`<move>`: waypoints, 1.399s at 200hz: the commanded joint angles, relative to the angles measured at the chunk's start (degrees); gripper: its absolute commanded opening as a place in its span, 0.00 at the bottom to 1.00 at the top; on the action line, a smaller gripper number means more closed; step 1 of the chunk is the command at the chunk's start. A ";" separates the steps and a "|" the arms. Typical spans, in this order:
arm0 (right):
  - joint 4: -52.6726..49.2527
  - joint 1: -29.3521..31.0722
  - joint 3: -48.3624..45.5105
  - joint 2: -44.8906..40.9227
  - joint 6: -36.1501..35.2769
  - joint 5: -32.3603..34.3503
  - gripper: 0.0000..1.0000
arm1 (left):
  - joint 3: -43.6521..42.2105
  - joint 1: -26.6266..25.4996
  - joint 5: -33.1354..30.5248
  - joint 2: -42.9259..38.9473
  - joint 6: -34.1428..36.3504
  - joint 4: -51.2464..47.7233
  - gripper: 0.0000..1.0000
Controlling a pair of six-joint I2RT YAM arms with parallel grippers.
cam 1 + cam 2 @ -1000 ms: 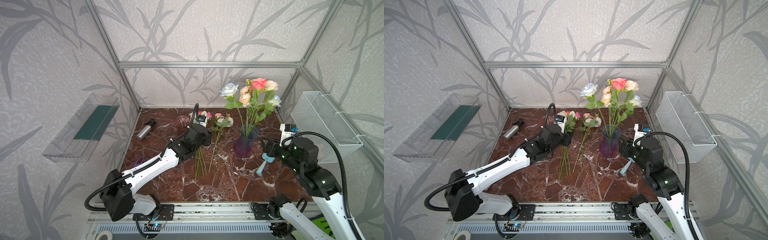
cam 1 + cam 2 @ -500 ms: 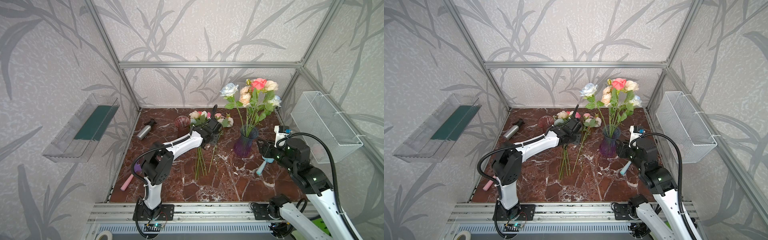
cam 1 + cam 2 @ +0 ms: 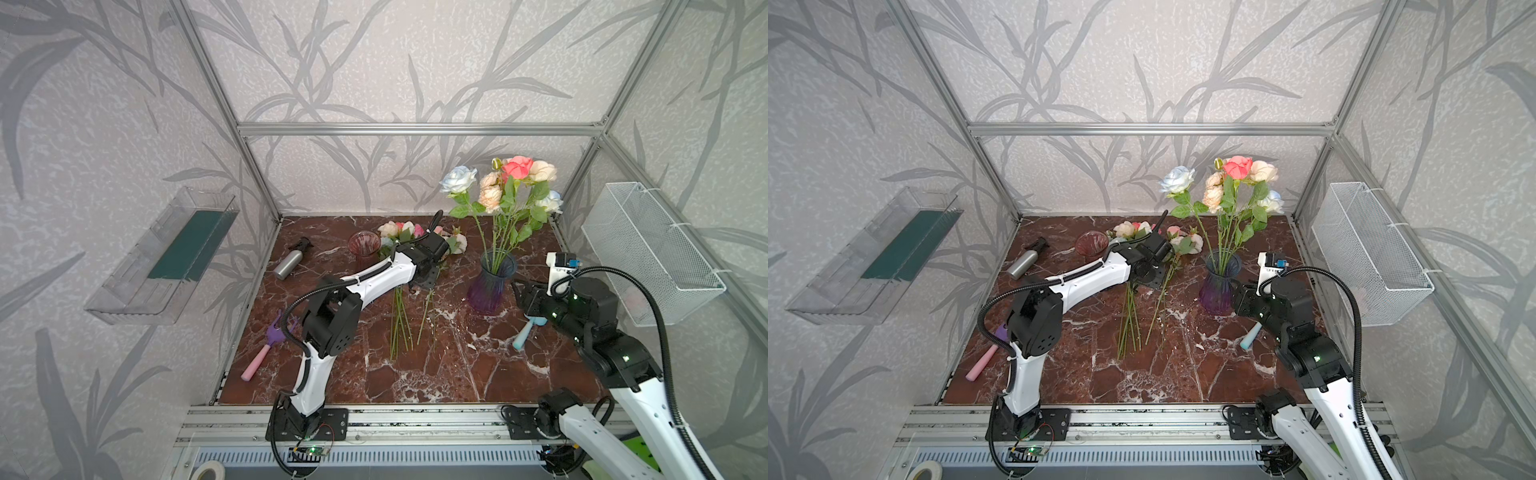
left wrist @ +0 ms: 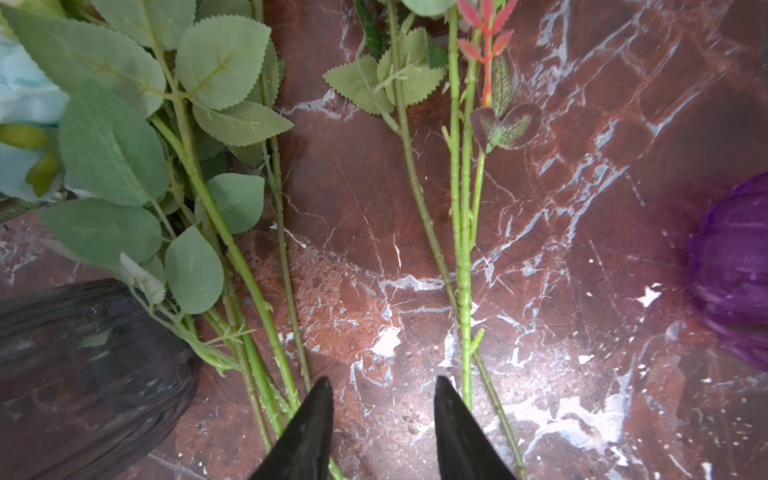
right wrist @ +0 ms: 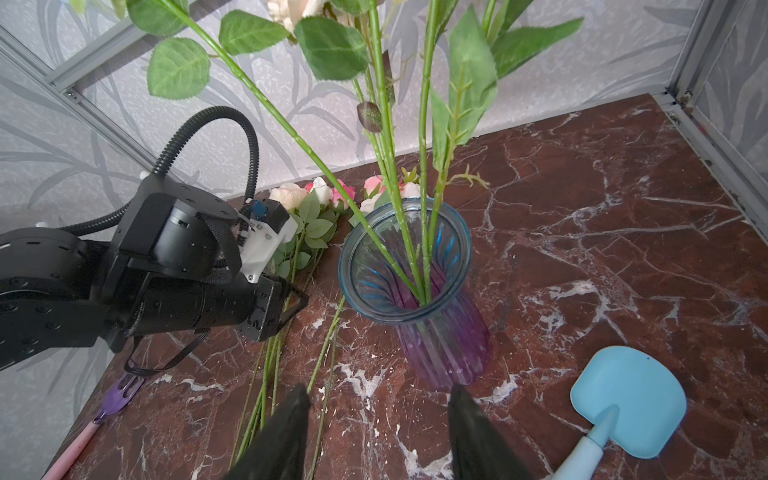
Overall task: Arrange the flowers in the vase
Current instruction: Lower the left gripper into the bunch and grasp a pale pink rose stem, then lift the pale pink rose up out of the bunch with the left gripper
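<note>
The vase is blue-rimmed purple glass and stands right of centre, holding several flowers upright with pale blue, peach and coral heads. More flowers lie flat on the marble in two bunches, their stems pointing toward the front. My left gripper hangs low over those stems. In the left wrist view it is open over bare marble, with a stem bunch on one side and thin stems on the other. My right gripper is open and empty, just short of the vase.
A dark red glass vase stands beside the lying flower heads. A metal spray bottle lies at the back left and a purple-pink fork tool near the left edge. A blue scoop lies under my right arm. A wire basket hangs on the right wall.
My left gripper has come down toward the stems, and its jaws have narrowed. My right gripper has edged left toward the vase.
</note>
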 commanded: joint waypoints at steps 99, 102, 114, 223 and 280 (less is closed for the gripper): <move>0.42 -0.23 -1.15 -1.33 -0.07 0.18 0.54 | 5.23 0.25 14.79 8.89 -0.79 1.90 0.38; 0.40 -0.24 -1.23 -1.39 0.03 0.20 0.54 | 5.37 0.22 14.77 9.15 -0.85 1.80 0.37; 0.11 -0.22 -1.16 -1.63 0.03 0.14 0.54 | 5.43 0.24 14.08 9.65 -1.22 1.51 0.28; -0.72 -0.22 -0.63 -3.61 0.58 0.11 0.54 | -0.27 0.35 12.69 -1.39 -4.04 4.56 0.00; -1.25 -0.22 -0.19 -3.97 1.41 -0.93 0.54 | -4.76 0.47 14.09 -7.40 -6.07 8.04 0.00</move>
